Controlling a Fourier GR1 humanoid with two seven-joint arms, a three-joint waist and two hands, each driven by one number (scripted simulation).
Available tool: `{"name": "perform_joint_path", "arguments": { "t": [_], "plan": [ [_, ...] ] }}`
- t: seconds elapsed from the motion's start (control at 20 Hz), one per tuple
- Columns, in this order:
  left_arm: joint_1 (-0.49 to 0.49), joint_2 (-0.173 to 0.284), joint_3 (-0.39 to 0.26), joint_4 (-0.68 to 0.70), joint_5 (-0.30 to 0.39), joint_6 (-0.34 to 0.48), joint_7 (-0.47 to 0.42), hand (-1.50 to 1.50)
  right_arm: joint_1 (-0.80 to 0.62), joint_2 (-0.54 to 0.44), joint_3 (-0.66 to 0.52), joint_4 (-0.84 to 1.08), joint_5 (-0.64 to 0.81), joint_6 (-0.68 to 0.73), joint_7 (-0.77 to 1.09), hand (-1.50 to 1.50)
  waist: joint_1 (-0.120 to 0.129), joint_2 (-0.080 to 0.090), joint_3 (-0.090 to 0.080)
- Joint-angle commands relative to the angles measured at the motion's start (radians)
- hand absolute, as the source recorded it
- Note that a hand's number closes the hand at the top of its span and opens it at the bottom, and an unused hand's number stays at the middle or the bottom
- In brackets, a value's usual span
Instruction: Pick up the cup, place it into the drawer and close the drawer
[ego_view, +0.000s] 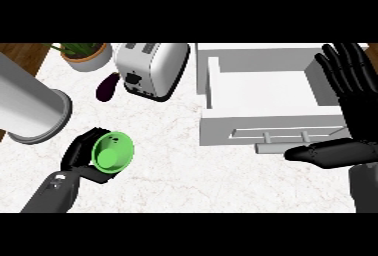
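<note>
The green cup (113, 151) is seen at the lower left of the head view, over the marbled tabletop (177, 175), with the fingers of the left hand (83, 159) curled round its far side and underside; its mouth is tipped towards the camera. Whether it has been lifted clear of the surface cannot be told from this angle. The right hand (347, 110) is held open and still at the right edge, fingers straight and pointing up, partly in front of the white drawer (258, 90), which stands pulled out with its handle (291, 145) facing the near side.

The cup is well apart from the drawer, so a carry across the tabletop is judged to remain. Several risks may be foreseen from here. The cup is held tilted (its rim is not level), so it could slip out of the curled fingers during the carry. The drawer's near wall could be clipped if the cup is brought in too low. The toaster (151, 67) and the grey cylinder (29, 107) lie near the left forearm's path and could be brushed.
</note>
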Motion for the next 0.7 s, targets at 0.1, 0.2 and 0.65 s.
{"name": "perform_joint_path", "arguments": {
  "t": [0.1, 0.2, 0.65],
  "plan": [
    [-0.024, -0.084, 0.152, -0.015, 0.139, 0.119, -0.123, 1.5, 0.036, -0.009, -0.025, -0.009, -0.017, 0.011, -0.012, -1.5, 0.006, -0.007, 0.003],
    [0.001, -0.096, 0.231, -0.008, 0.198, 0.211, -0.144, 1.5, 0.022, -0.002, -0.02, -0.022, -0.007, -0.003, -0.013, -1.5, 0.009, -0.004, 0.001],
    [-0.18, -0.189, 0.131, -0.231, 0.173, 0.21, 0.094, 1.5, 0.088, -0.041, -0.075, -0.018, -0.048, 0.051, -0.04, -1.5, 0.03, -0.02, 0.008]
  ]
}}
